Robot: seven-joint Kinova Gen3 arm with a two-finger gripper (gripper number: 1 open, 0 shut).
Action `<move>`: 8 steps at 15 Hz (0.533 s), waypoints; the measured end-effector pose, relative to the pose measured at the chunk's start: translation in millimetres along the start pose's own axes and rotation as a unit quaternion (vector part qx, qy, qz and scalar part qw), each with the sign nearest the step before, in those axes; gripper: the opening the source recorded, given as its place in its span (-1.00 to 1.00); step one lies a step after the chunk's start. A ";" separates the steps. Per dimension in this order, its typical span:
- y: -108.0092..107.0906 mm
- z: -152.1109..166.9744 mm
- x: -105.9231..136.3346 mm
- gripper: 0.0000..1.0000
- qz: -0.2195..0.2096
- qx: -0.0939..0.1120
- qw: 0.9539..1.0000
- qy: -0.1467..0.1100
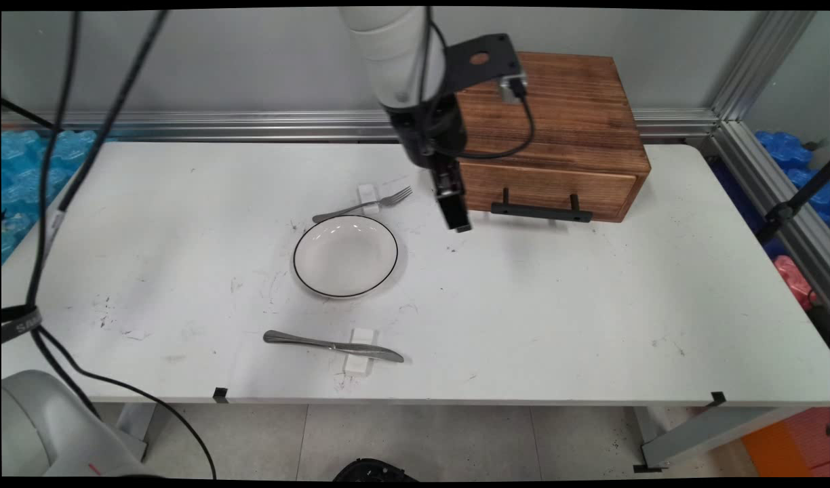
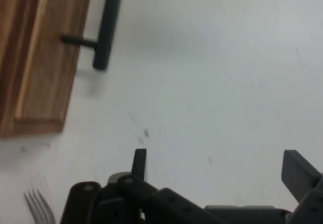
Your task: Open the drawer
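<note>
Empty, spread tool [image 2: 217,166] beside drawer box [image 1: 557,135]

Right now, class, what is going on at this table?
A white robot arm hangs its claw open and empty above bare table, between the fork and the wooden drawer box, near the box's black handle. A black-rimmed plate sits beside the fork, with a knife nearer the front edge.

A scuffed white tabletop [image 1: 557,305] is standing on a grey tiled floor [image 1: 415,440] before a plain grey wall [image 1: 252,61], an aluminium rail [image 1: 218,125] is running along its far edge, and blue bags [image 1: 22,169] are lying behind it.
</note>
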 end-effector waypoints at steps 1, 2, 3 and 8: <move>-3.1 6.2 5.8 1.00 -0.003 0.002 1.000 0.005; -7.2 14.7 13.5 1.00 -0.007 0.004 1.000 0.010; -10.8 22.5 19.9 1.00 -0.008 0.006 1.000 0.015; -26.8 61.7 46.9 1.00 0.007 0.010 1.000 0.029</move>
